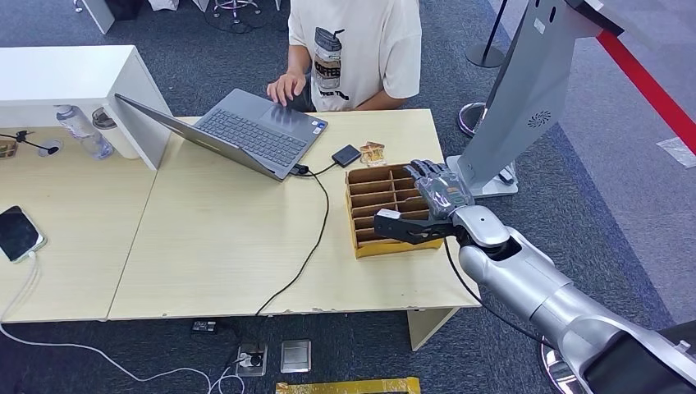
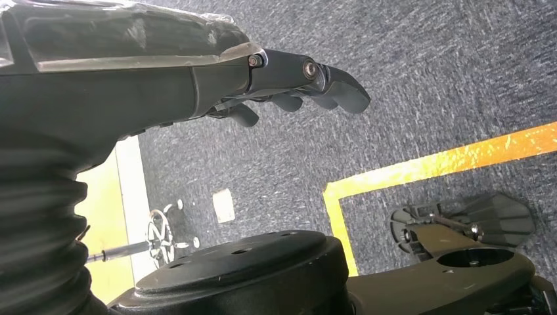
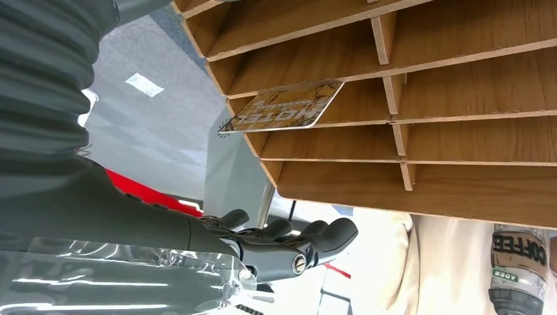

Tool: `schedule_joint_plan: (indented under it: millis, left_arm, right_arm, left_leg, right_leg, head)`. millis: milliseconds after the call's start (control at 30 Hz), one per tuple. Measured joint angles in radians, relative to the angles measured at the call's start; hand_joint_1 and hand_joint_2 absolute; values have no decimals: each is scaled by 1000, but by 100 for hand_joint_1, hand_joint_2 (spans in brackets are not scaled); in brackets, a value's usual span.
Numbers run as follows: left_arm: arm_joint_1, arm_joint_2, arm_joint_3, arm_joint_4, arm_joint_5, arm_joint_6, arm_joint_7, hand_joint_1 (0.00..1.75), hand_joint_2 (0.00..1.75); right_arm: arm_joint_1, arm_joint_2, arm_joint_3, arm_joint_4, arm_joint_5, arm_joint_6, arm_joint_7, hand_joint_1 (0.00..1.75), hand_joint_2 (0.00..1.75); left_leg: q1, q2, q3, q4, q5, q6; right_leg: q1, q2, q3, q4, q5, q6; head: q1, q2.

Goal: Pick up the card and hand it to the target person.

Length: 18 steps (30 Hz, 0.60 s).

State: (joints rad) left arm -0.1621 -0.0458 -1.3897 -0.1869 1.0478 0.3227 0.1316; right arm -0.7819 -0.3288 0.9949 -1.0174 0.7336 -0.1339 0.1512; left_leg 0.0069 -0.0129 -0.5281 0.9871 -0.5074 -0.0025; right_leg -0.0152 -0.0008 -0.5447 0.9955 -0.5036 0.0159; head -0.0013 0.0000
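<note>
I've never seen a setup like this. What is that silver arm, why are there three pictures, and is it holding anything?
It is a humanoid robot seen by three of its own cameras. The head view looks down on a wooden table: its silver right arm reaches to a slotted wooden card rack, with the right hand above the rack's far-right side. A person in a white T-shirt sits opposite at a laptop.

The right wrist view sits behind that hand and is turned. It shows a card sticking out of one slot; the hand holds nothing and does not touch it.

The left wrist view shows the left hand over the carpet, also holding nothing.
</note>
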Motion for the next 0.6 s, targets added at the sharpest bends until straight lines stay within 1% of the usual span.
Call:
schedule_joint_plan:
  millis: [467,600]
  left_arm:
    - [0,0,0,0,0,0,0,0,175]
    - [0,0,0,0,0,0,-3,0,175]
  right_arm:
    - [1,0,0,0,-2,-2,-7,0,175]
    - [1,0,0,0,-3,-4,-8,3,175]
  left_leg:
    - [0,0,0,0,0,0]
    - [0,0,0,0,0,0]
  right_leg:
    - [0,0,0,0,0,0]
    - [0,0,0,0,0,0]
  head:
    - [0,0]
    - [0,0]
